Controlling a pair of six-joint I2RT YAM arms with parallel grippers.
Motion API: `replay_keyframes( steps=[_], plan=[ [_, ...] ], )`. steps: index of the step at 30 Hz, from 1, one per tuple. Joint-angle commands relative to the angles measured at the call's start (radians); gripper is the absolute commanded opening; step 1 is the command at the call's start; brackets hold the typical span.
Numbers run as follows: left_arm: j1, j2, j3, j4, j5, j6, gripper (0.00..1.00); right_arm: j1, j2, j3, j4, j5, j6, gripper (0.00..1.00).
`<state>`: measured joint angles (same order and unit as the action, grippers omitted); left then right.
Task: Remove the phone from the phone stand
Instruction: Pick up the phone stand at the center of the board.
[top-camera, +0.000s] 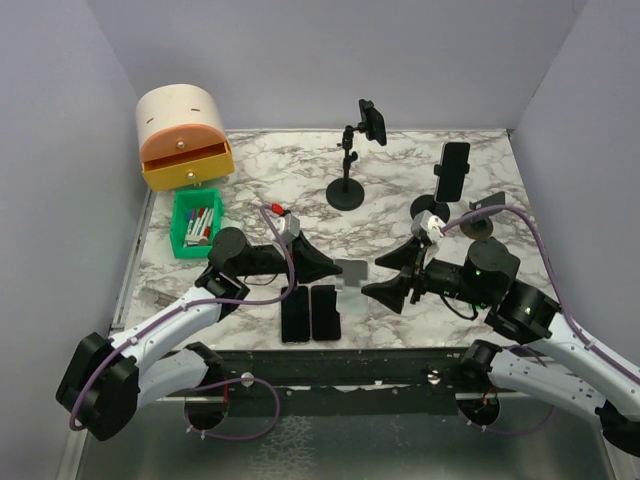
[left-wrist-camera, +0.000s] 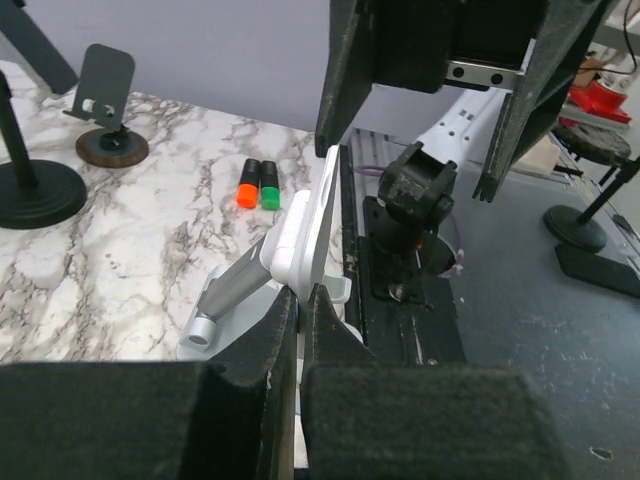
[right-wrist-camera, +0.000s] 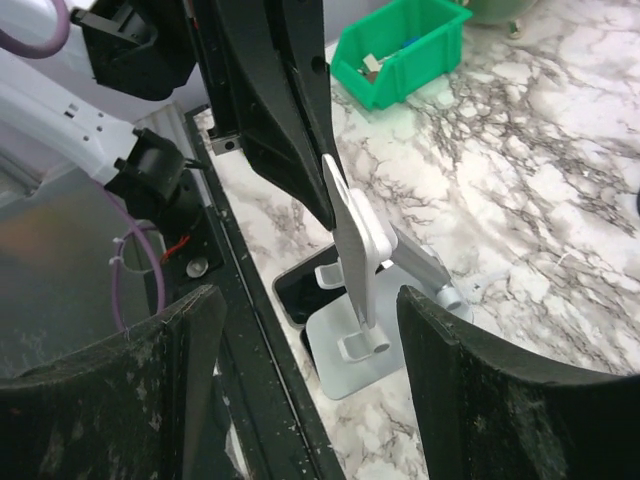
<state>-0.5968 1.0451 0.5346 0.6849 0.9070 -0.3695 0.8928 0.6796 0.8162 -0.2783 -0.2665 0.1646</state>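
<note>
Note left gripper pinched shut at the top edge of the phone stand, right gripper spread wide just beside it, two phones flat on table near stand base

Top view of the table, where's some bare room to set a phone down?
The widest bare marble is at the back, between the drawer box and the tall black stand. A smaller patch lies between that stand and the upright phone. Crowded: the centre, where the left gripper and right gripper flank the silver stand, two flat phones nearer.
</note>
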Motion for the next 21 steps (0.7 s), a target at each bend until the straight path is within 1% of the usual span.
replay_keyframes(
  steps=[1, 4, 6, 12, 17, 19, 21],
  plan=[
    [-0.03, -0.026, -0.013, 0.091, 0.054, 0.025, 0.0, 0.001, -0.008, -0.015, 0.031, -0.1, 0.015, 0.72],
    [-0.042, -0.034, -0.021, 0.105, 0.052, 0.025, 0.0, 0.001, -0.003, -0.021, 0.041, -0.079, 0.033, 0.62],
    [-0.047, -0.039, -0.028, 0.116, 0.052, 0.026, 0.0, 0.001, 0.003, -0.026, 0.043, -0.06, 0.04, 0.58],
    [-0.067, -0.052, -0.038, 0.132, 0.056, 0.024, 0.0, 0.001, 0.017, -0.049, 0.056, -0.02, 0.058, 0.57],
    [-0.076, -0.056, -0.042, 0.134, 0.06, 0.027, 0.0, 0.0, 0.012, -0.048, 0.075, 0.006, 0.06, 0.62],
    [-0.081, -0.056, -0.043, 0.136, 0.061, 0.027, 0.0, 0.001, 0.019, -0.043, 0.078, 0.01, 0.063, 0.61],
    [-0.084, -0.055, -0.042, 0.136, 0.061, 0.028, 0.0, 0.001, 0.033, -0.04, 0.08, 0.002, 0.067, 0.57]
  ],
)
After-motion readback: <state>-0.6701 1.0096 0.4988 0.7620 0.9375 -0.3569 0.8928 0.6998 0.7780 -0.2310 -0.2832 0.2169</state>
